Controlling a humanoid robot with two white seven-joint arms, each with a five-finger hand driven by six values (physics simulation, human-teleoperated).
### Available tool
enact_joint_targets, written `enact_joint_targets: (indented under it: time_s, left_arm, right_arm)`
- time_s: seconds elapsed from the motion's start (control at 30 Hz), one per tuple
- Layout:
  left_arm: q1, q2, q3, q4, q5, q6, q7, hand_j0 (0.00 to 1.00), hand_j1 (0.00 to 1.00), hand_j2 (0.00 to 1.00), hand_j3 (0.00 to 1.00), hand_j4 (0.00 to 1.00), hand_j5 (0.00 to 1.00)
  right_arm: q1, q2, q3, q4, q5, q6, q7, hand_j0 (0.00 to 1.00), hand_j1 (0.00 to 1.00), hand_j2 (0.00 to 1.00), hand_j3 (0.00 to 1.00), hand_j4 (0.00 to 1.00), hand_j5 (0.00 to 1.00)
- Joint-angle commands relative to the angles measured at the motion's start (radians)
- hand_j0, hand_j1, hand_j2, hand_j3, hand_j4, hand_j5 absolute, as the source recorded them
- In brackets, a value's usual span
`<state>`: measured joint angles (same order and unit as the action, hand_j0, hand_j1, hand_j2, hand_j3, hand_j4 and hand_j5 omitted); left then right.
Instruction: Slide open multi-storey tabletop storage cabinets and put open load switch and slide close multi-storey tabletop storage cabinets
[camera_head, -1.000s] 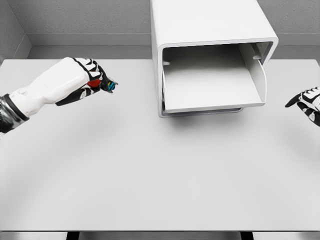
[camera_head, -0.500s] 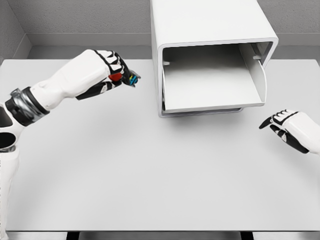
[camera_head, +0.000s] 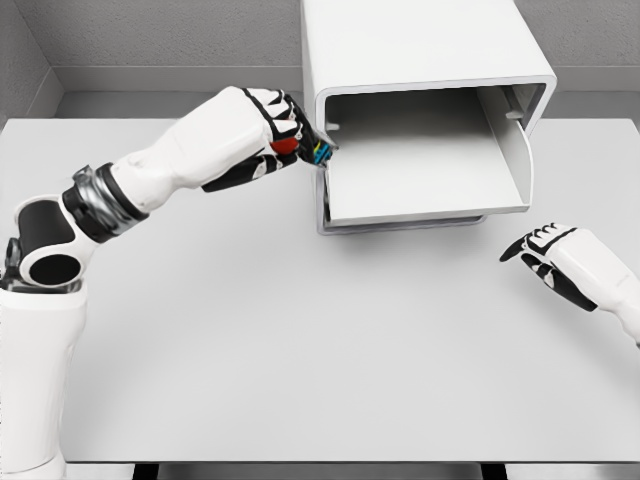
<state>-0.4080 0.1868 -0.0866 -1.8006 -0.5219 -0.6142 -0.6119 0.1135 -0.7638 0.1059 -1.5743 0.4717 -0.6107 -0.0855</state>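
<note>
While pinching the load switch (camera_head: 305, 149) in the left robot hand (camera_head: 275, 135), hovers just left of the open drawer (camera_head: 420, 165), nearer than right.

White storage cabinet (camera_head: 420, 60) at table's far edge, centre-right — drawer (camera_head: 425, 165) slid out toward camera, looks empty. Load switch (camera_head: 308, 150) — small, red w/ blue-teal end, held above table at drawer's front-left corner, partly hidden by fingers.

Grey walls (camera_head: 150, 35), white table (camera_head: 300, 340)
</note>
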Motion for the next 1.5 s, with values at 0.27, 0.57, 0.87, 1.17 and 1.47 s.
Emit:
enact_joint_targets:
  time_s: [0.27,0.57,0.87,1.17,1.47]
  left_arm:
    - [-0.021,-0.098,-0.053,0.006,-0.038,0.003,0.001,0.39,0.39,0.39,0.39,0.39,0.39]
    - [-0.028,-0.167,-0.074,0.015,-0.113,0.003,0.001,0.39,0.39,0.39,0.39,0.39,0.39]
    - [-0.034,-0.187,-0.097,0.053,-0.164,0.003,0.001,0.40,0.40,0.40,0.40,0.40,0.40]
    - [-0.037,-0.187,-0.153,0.076,-0.170,0.003,0.001,0.40,0.40,0.40,0.40,0.40,0.40]
    - [-0.064,-0.187,-0.177,0.125,-0.207,0.003,0.001,0.41,0.41,0.41,0.41,0.41,0.41]
  right_arm:
    - [0.000,0.021,0.000,-0.003,-0.002,0.000,0.001,0.47,0.47,0.47,0.47,0.47,0.47]
    - [0.000,0.043,0.000,-0.026,0.012,0.000,0.001,0.47,0.47,0.47,0.47,0.47,0.47]
    - [0.000,0.046,0.009,-0.030,0.012,0.000,0.001,0.47,0.47,0.47,0.47,0.47,0.47]
    - [0.000,0.046,0.011,-0.032,0.012,0.000,0.003,0.47,0.47,0.47,0.47,0.47,0.47]
    - [-0.003,0.046,0.015,-0.044,0.013,0.000,0.001,0.47,0.47,0.47,0.47,0.47,0.47]
